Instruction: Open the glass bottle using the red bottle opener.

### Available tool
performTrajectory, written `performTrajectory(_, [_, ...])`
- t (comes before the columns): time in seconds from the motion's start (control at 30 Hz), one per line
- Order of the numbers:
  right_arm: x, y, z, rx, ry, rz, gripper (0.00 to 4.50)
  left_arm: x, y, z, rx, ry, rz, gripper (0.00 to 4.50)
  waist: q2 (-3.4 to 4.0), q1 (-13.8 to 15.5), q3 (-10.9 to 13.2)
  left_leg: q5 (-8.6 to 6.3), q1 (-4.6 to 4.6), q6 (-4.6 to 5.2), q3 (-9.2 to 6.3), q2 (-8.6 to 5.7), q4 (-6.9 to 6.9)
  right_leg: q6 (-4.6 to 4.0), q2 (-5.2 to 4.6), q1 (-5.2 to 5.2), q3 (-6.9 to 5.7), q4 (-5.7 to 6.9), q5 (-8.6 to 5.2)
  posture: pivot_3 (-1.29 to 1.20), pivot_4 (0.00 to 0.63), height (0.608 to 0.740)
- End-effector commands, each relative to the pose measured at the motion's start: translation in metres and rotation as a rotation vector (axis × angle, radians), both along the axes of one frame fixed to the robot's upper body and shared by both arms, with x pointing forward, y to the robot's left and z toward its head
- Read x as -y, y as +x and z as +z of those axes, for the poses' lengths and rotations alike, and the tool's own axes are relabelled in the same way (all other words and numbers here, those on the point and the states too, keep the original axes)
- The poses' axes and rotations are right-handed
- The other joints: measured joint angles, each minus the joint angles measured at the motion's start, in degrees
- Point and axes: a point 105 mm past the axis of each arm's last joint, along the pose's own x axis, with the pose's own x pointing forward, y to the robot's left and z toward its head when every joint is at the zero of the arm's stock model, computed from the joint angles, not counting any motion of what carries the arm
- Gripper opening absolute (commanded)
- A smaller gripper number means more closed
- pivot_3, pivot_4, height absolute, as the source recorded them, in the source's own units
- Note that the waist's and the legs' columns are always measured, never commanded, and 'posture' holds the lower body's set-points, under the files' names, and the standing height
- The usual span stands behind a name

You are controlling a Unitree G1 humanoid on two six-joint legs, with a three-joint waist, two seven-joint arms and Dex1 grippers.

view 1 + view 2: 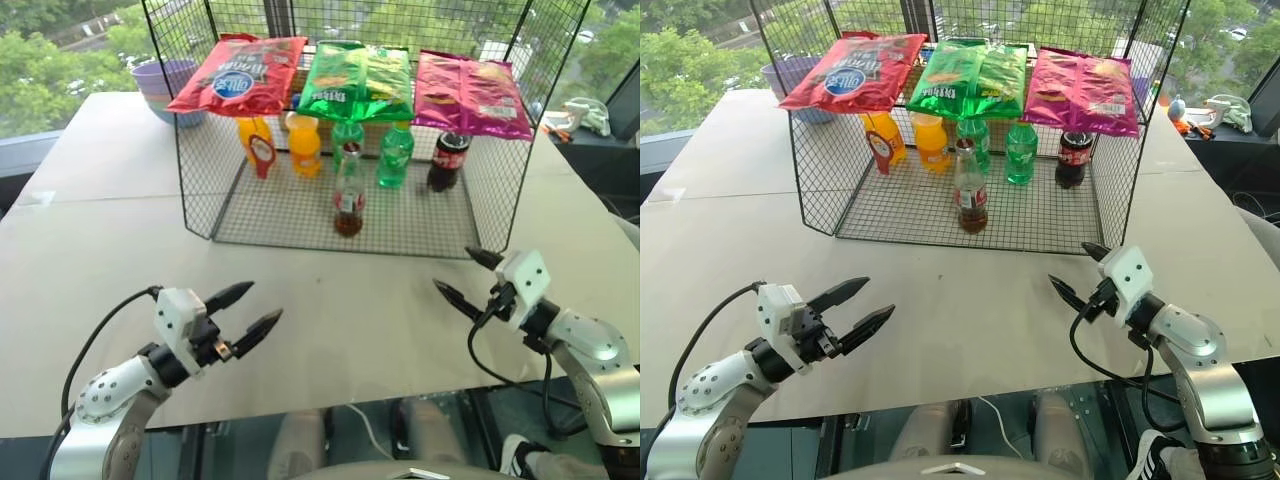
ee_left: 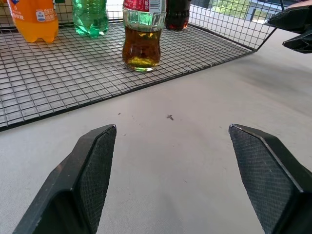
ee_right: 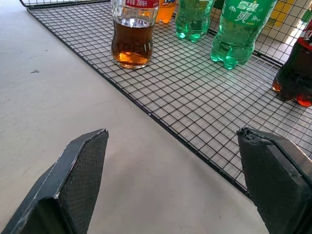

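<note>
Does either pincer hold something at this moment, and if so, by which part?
Nothing is held. The left pincer and the right pincer are both open above the table, in front of the glass bottle.

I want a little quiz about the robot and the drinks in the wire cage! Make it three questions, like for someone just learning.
1. True or false: the glass bottle stands in front of the other bottles, nearest the open side of the wire rack.
2. Where is the red bottle opener? A) in the left pincer B) inside the rack, leaning against the yellow bottle C) on the table outside the rack
3. Fill in: both the left and the right pincer are ____ and hold nothing.

Key: 1 true; 2 B; 3 open
</note>
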Motion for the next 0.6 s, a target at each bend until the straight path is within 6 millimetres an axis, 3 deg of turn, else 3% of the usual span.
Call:
performTrajectory(0.03, [0.001,-0.006,0.018,0.098,0.027,0.016,4.29,0.001,0.011,0.021,0.076,-0.017,0.037,3.80,0.00,0.01,0.00,0.00,0.00,0.00,0.00,0.00,0.00,0.00,0.00,0.00,0.00,0.00,0.00,0.00,0.150,0.740])
performTrajectory(0.13, [-0.017,-0.021,0.051,0.241,0.156,0.127,4.29,-0.007,0.039,0.049,0.157,-0.100,0.123,3.80,0.05,0.61,0.05,0.00,-0.03,0.00,-0.11,-0.02,0.01,0.06,0.00,0.04,-0.11,0.00,-0.03,0.00,0.150,0.740])
performTrajectory(0.33, [-0.049,-0.050,0.091,0.323,0.272,0.327,4.29,-0.030,0.072,0.067,0.194,-0.147,0.222,3.80,0.08,-0.77,0.04,0.01,0.05,0.01,0.00,-0.19,0.01,-0.07,0.13,0.14,0.04,0.03,0.06,0.00,0.150,0.740])
performTrajectory(0.6, [-0.062,-0.057,0.115,0.388,0.277,0.357,4.29,-0.047,0.114,0.079,0.196,-0.097,0.257,3.80,-0.01,-0.33,0.04,0.02,0.03,0.00,0.11,-0.24,0.03,-0.07,0.13,0.17,-0.08,0.04,0.06,0.00,0.150,0.740])
